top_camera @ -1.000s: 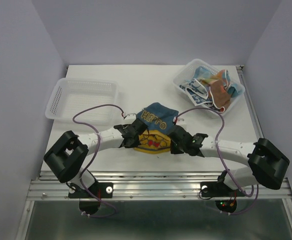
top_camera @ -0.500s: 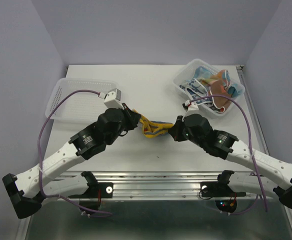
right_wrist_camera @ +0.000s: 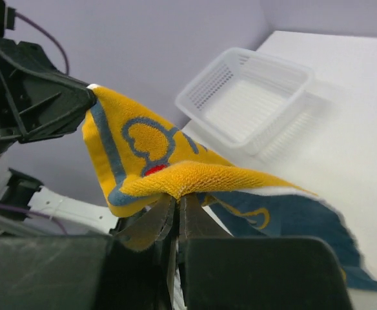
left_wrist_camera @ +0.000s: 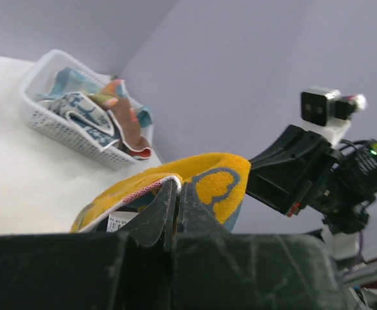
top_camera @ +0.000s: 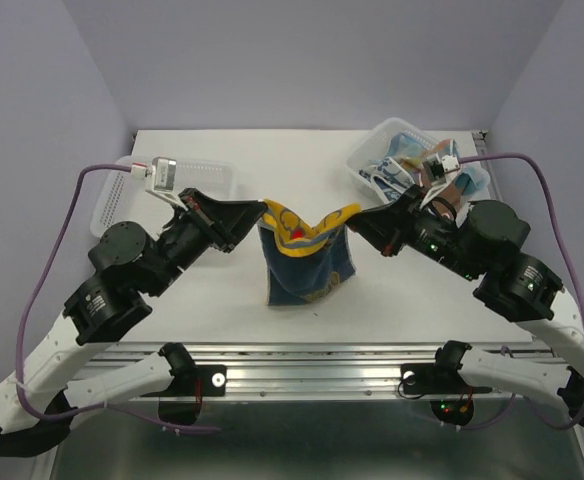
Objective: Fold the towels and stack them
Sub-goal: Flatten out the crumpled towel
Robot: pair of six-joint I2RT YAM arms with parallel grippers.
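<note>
A mustard yellow and blue towel (top_camera: 307, 262) hangs in the air over the middle of the table, stretched between both arms. My left gripper (top_camera: 260, 211) is shut on its left top corner, and my right gripper (top_camera: 357, 214) is shut on its right top corner. The towel's blue lower part hangs above the table. In the left wrist view the yellow towel (left_wrist_camera: 201, 184) sits pinched at the left gripper (left_wrist_camera: 177, 188). The right wrist view shows the towel (right_wrist_camera: 175, 171) folded over the right gripper (right_wrist_camera: 177, 201). More towels (top_camera: 422, 172) lie heaped in the right basket.
An empty white perforated basket (top_camera: 162, 195) stands at the back left. A second white basket (top_camera: 370, 168) with the heap of cloths stands at the back right. Purple cables loop off both wrists. The table's front edge meets a metal rail (top_camera: 312, 372).
Both arms have lifted the towel off the table. One second ago it lay in the middle of the table; now it hangs spread between the raised grippers.
</note>
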